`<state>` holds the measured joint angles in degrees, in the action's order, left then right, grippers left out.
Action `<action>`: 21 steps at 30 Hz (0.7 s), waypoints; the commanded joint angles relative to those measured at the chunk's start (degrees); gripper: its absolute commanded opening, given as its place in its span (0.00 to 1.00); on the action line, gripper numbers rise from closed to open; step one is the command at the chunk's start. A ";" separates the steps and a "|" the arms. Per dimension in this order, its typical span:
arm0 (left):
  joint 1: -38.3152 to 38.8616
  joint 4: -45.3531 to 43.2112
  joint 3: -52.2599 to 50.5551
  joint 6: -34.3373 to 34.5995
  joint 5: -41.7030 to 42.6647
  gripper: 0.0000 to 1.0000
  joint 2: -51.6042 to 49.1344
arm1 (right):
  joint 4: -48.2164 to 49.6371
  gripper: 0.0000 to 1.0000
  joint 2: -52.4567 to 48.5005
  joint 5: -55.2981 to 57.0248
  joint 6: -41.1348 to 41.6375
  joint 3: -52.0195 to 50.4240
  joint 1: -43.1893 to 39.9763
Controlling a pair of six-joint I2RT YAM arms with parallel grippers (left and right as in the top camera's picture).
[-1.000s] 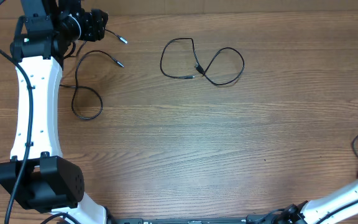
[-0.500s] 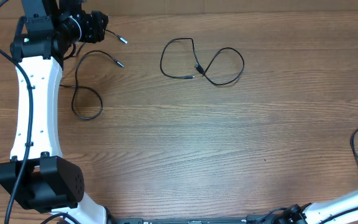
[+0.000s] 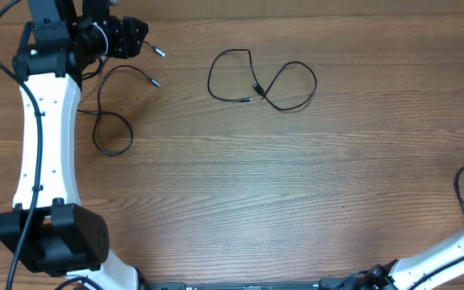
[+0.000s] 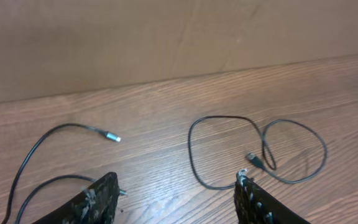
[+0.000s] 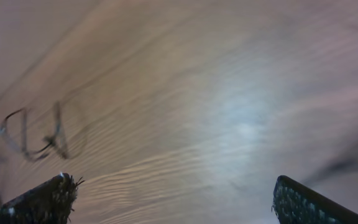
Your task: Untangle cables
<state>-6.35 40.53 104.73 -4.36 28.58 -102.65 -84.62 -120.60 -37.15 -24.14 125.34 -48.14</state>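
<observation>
Because the two cables already lie well apart on the desk (image 3: 256,185), the main risk, as I judge it, is undoing that. A careless drag of the left cable (image 3: 112,153) rightward could lay it over the looped cable (image 3: 258,87). A thin cord flat on wood may also slip out of a pinch. From overhead, the left jaws sit at the far left corner. One plug end of the left cable is just beside them and the looped cable is well off to their right.

Through the left wrist camera, the left jaws stand open with nothing between them. The left cable (image 4: 42,132) curves ahead on the left and the looped cable (image 4: 253,159) ahead on the right.

Through the blurred right wrist camera, the right jaws gape wide and empty. The looped cable (image 5: 56,144) is faint and far off.
</observation>
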 commanded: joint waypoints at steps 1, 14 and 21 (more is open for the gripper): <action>-0.46 -0.50 0.94 0.24 2.99 0.61 4.94 | 0.02 1.00 0.70 -4.37 -5.51 -0.02 5.81; -1.99 -0.02 0.92 -0.35 2.80 0.68 12.96 | 14.78 1.00 0.02 1.31 -7.48 -5.66 34.14; -1.99 -0.17 0.92 -0.37 2.80 0.67 12.96 | 32.26 1.00 -1.46 6.56 -7.41 -14.91 48.15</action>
<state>-8.25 40.69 104.73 -4.45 30.48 -89.78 -55.09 -120.75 -33.17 -31.22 113.03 -3.38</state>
